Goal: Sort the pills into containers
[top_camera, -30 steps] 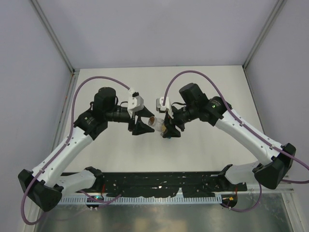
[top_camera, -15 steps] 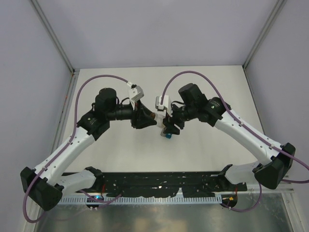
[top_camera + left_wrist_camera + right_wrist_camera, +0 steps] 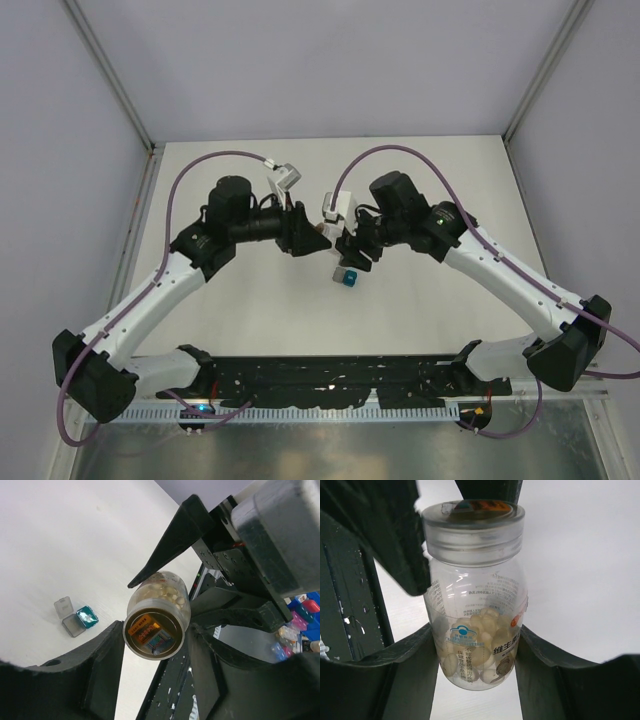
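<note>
A clear pill bottle (image 3: 472, 595) with a clear screw lid (image 3: 472, 527) and an orange-brown label on top holds several pale pills (image 3: 482, 627). My right gripper (image 3: 475, 652) is shut on the bottle's body and holds it in the air, on its side. My left gripper (image 3: 156, 647) is open, and its fingers (image 3: 102, 665) stand close on either side of the lid (image 3: 154, 632). On the table below lie the two tiny containers, a grey box (image 3: 73, 625) and a teal box (image 3: 87, 616), side by side. In the top view the boxes (image 3: 346, 277) lie just below both grippers.
The table (image 3: 420, 180) is white, with grey walls at the back and sides. A black rail (image 3: 330, 380) with the arm bases runs along the near edge. A small clear flap (image 3: 63, 606) stands open next to the grey box.
My left gripper has moved up and to the right until its fingers flank the bottle's lid. My right gripper has shifted the bottle slightly, which uncovers more of the two boxes in the top view.
</note>
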You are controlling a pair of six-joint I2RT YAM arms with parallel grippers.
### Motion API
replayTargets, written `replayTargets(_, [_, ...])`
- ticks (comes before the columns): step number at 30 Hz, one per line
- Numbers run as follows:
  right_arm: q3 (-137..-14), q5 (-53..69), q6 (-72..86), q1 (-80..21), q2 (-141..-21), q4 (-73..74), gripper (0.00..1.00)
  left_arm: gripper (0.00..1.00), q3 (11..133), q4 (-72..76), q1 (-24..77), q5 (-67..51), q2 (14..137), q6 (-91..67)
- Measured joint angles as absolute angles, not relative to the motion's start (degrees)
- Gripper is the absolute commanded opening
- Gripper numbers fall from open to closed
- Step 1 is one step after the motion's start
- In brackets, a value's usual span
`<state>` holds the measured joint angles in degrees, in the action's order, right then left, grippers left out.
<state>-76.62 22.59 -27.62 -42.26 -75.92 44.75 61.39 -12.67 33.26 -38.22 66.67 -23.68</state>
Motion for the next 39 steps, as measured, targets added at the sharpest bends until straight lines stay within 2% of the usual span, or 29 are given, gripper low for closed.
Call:
replayTargets(5, [-76.6,22.5,-26.9,-42.3,-75.9,42.8,0.06,0.83,61.4,-13.9,33.4,-38.2,67.0,-23.2])
replayTargets(10, [-76.3,22.6,-26.8,-42.3,-75.9,41.8,0.06,0.97,61.4,-15.2,33.5,-38.1,66.8,-20.0])
replayTargets(12, [-75.9,22.6,-26.8,-42.3,-75.9,41.7,0.06,1.0,61.4,-16.2,33.5,-38.1,66.2,-18.0])
replayTargets(17, [-74.8,23.8,-27.0,-42.3,-75.9,42.0,0.06,0.99,61.4,-19.6,33.5,-38.3,62.0,-9.5])
replayTargets(22, [-74.8,27.9,-28.3,-42.3,-75.9,43.0,0.06,1.0,61.6,-23.2,33.4,-42.7,56.9,5.8])
replayTargets(29, [-76.7,35.6,-30.8,-42.3,-76.9,47.5,0.06,1.0,61.8,-24.9,33.4,-47.9,57.4,19.0])
replayTargets(33, [-77.4,37.9,-31.6,-42.3,-77.3,48.7,0.06,0.93,61.6,-23.0,33.4,-49.8,59.0,20.7])
replayTargets(39, [-77.4,39.3,-32.3,-42.3,-77.3,49.4,0.06,0.74,61.5,-20.8,33.4,-52.2,61.0,19.8])
